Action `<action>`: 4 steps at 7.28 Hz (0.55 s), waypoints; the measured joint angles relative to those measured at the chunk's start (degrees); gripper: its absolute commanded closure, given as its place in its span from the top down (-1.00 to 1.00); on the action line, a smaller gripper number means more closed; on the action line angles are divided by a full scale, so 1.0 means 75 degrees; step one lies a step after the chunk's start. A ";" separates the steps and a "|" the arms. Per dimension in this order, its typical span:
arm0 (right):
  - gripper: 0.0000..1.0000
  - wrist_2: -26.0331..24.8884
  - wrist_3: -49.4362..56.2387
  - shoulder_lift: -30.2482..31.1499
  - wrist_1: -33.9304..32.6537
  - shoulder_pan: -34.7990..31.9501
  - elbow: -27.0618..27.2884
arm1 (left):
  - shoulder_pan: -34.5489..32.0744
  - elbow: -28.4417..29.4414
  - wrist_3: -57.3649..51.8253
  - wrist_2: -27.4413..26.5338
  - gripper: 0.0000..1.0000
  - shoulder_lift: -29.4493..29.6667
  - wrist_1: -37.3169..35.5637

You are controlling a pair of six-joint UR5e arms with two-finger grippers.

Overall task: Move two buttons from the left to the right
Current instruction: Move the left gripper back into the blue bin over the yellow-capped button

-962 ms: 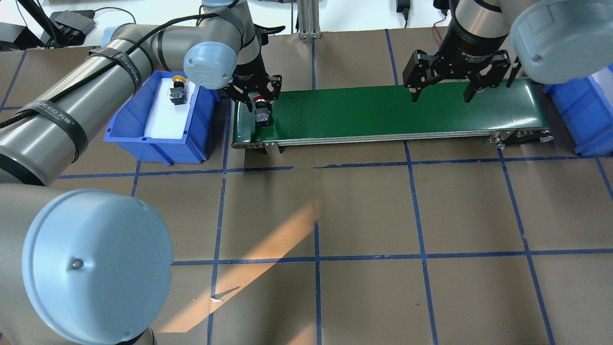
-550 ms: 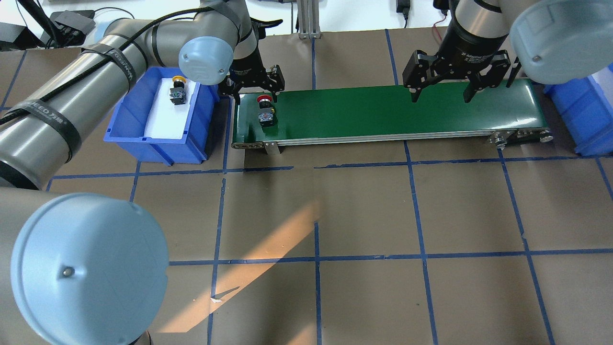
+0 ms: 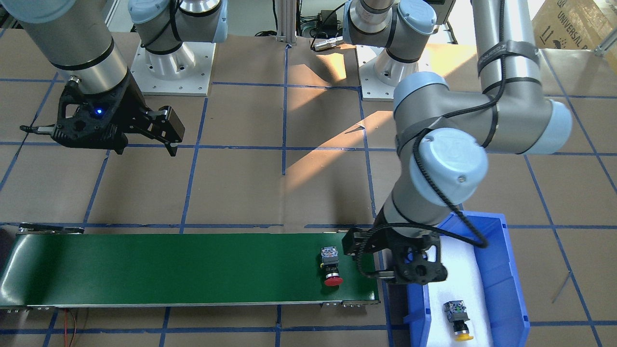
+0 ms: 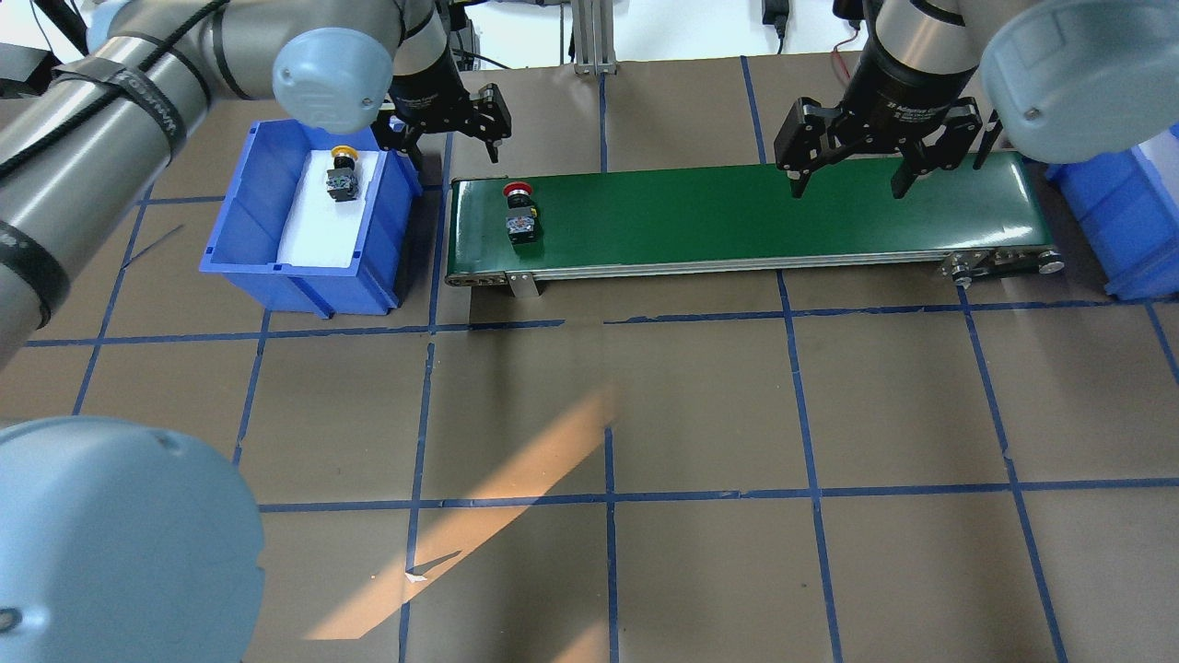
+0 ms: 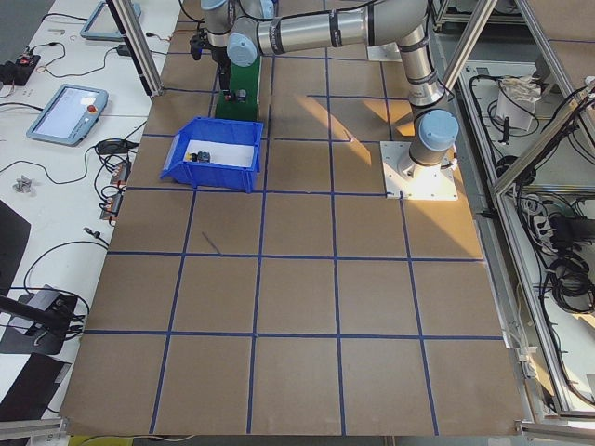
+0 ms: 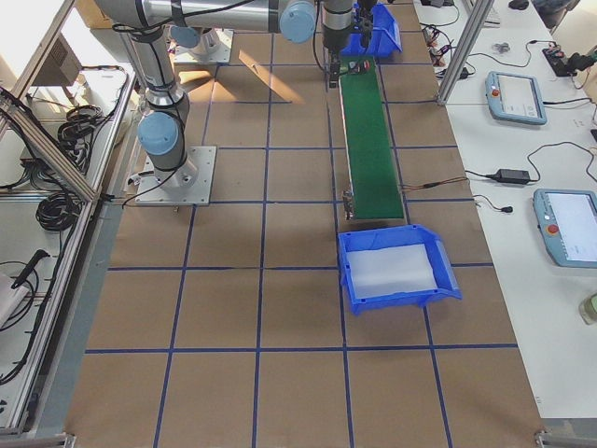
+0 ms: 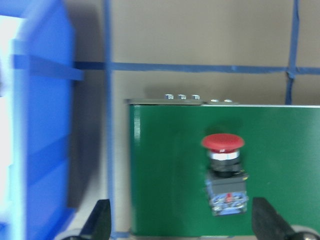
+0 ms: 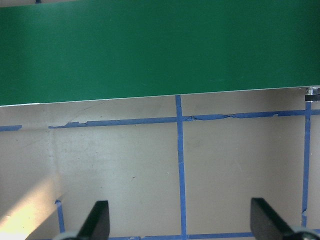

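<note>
Inside the blue bin (image 4: 304, 276) lies the yellow button (image 4: 342, 175); left hand (image 4: 451, 143), right hand (image 4: 847, 187) spread.

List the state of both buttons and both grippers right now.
red button: lying on its side on the green belt, free
yellow button: lying in the blue bin, free
left gripper: open, empty
right gripper: open, empty

Two buttons (image 4: 520, 216) (image 4: 342, 177), two bins (image 4: 304, 285) (image 4: 1119, 230), one conveyor (image 4: 737, 212)

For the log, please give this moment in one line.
red mushroom button on green conveyor belt; yellow button in blue bin; left pincer, right pincer open
</note>
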State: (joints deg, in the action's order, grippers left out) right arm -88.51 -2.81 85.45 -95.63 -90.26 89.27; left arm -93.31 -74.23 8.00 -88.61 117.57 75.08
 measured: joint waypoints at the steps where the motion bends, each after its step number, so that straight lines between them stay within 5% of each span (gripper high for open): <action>1: 1.00 0.0000 0.0000 0.0005 0.0000 0.0000 -0.0001 | 0.0447 -0.0037 0.0009 -0.0018 1.00 -0.0295 0.0115; 4: 1.00 -0.0002 -0.0007 -0.0001 0.0000 0.0000 0.0007 | 0.1516 -0.0038 -0.0155 -0.0008 1.00 -0.0167 -0.0139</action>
State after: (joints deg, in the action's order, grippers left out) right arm -88.52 -2.87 85.45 -95.63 -90.26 89.32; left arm -81.94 -74.52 6.85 -88.66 116.32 74.04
